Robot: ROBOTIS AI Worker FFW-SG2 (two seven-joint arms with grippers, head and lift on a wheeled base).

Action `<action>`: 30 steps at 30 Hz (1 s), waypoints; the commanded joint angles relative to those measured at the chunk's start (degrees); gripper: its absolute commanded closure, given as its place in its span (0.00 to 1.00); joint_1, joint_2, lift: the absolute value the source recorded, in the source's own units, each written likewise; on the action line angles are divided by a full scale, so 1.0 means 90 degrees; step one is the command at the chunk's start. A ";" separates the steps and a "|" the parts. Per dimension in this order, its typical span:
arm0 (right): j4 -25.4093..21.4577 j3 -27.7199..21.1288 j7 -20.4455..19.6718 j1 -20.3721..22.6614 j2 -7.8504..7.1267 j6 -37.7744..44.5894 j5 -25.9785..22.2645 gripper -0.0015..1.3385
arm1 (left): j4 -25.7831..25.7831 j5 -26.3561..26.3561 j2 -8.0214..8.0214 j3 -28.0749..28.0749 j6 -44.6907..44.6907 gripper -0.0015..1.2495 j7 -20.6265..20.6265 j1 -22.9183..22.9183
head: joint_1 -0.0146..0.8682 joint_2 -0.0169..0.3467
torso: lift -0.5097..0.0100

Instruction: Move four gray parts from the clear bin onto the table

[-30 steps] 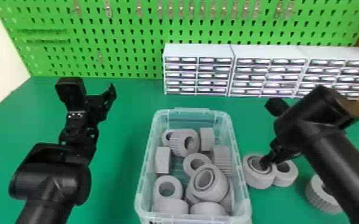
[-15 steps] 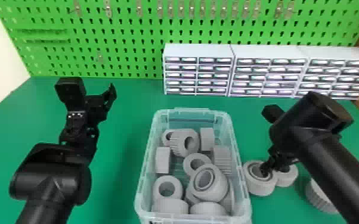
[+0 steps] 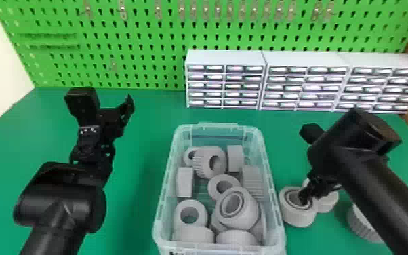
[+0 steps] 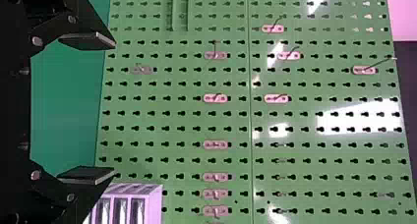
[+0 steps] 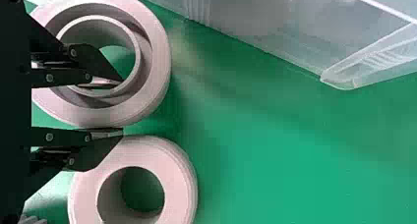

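Just right of the clear bin point(image 3: 279, 234), on the green worktop point(image 3: 139, 210), sits a double-ringed gray part point(image 3: 300, 217). The right pincer point(image 3: 305, 196) is closed on it, one finger in the opening, the other outside the rim; as far as I can make out, it is clamped. A plainer gray ring point(image 3: 329, 202) lies just beside, and a ribbed gray part point(image 3: 362, 225) farther right. More gray parts point(image 3: 242, 208) are heaped in the bin. Left of it, the left pincer point(image 3: 120, 113) hangs wide open, with nothing between its fingers.
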 commanded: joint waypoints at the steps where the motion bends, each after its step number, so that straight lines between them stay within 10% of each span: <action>1: 0.0020 -0.0011 0.0000 -0.0014 0.0002 -0.0011 0.0010 0.73 | 0.0001 0.0004 0.0000 0.0007 0.0000 0.28 -0.0001 -0.0001 | 0.80 0.24 | 0.88; 30: 0.0030 -0.0021 0.0000 -0.0111 0.0021 -0.0070 0.0039 0.51 | 0.0001 -0.0015 0.0000 0.0027 -0.0010 0.28 -0.0001 0.0019 | 0.80 0.24 | 0.88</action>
